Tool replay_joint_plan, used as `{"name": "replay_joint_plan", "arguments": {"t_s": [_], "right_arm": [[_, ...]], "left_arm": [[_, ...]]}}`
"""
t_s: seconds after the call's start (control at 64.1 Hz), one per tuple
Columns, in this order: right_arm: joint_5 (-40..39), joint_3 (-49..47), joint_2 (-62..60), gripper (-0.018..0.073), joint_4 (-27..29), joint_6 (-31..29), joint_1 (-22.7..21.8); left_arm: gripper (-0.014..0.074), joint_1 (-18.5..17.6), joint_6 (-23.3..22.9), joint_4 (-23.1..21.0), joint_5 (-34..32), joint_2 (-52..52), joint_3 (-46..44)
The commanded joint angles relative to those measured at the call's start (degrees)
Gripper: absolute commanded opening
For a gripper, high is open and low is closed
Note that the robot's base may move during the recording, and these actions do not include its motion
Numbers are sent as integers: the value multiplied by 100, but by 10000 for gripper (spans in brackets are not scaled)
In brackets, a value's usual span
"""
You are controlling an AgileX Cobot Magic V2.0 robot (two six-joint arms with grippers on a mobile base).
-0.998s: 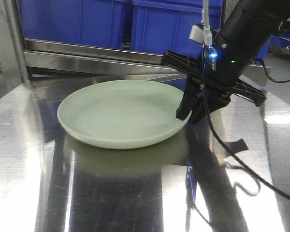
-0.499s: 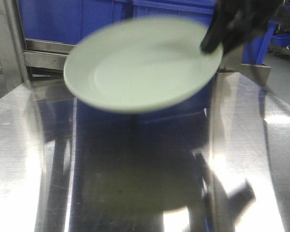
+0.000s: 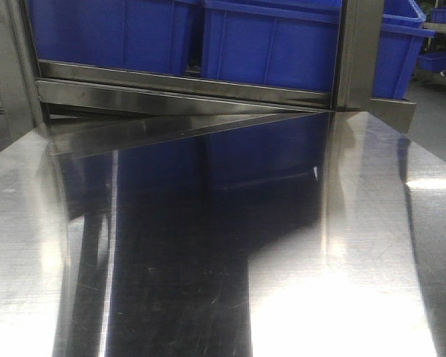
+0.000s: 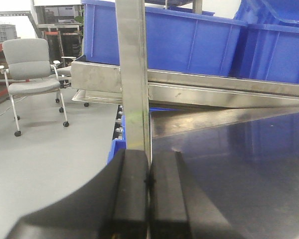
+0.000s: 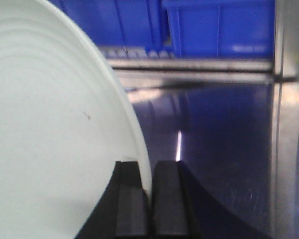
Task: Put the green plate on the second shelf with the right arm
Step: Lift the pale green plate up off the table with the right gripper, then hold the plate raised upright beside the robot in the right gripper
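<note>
The green plate (image 5: 50, 129) fills the left of the right wrist view, pale with faint concentric rings. My right gripper (image 5: 149, 172) is shut on its rim and holds it up above the steel table (image 5: 219, 149). Plate and right arm are out of the front view. My left gripper (image 4: 149, 174) is shut and empty, low beside a steel shelf post (image 4: 133, 74). The shelf rail (image 3: 186, 85) runs across the back of the table in the front view.
Blue bins (image 3: 267, 44) stand on the shelf behind the steel table (image 3: 208, 260); they also show in the left wrist view (image 4: 189, 42). A steel upright (image 3: 357, 52) stands at the back right. A grey office chair (image 4: 32, 74) is on the floor at the left.
The right gripper lifted the plate off the table and carried it up and out of the front view. The table in front now holds nothing.
</note>
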Motion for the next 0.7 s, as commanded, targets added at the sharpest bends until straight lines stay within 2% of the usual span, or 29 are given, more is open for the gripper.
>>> {"name": "replay_joint_plan", "arguments": {"t_s": [0.0,0.187,0.328,0.484,0.686], "right_arm": [[-672,30,-777,58,-76,-42,-19],[-698,367,-2503,58,-1203,-70,-19],[-717,879,-3318,58,-1901,-70,-19],[-729,1542,-3053,58,-2018,-70,-54],[-1408,2495,-3122,58,-2018,-70,-936]], "left_arm": [[130,-17,-9,0,-437,-118,227],[130,-17,-9,0,-437,-118,227],[130,-17,-9,0,-437,-118,227],[130,-17,-9,0,-437,-118,227],[130,-17,-9,0,-437,-118,227]]}}
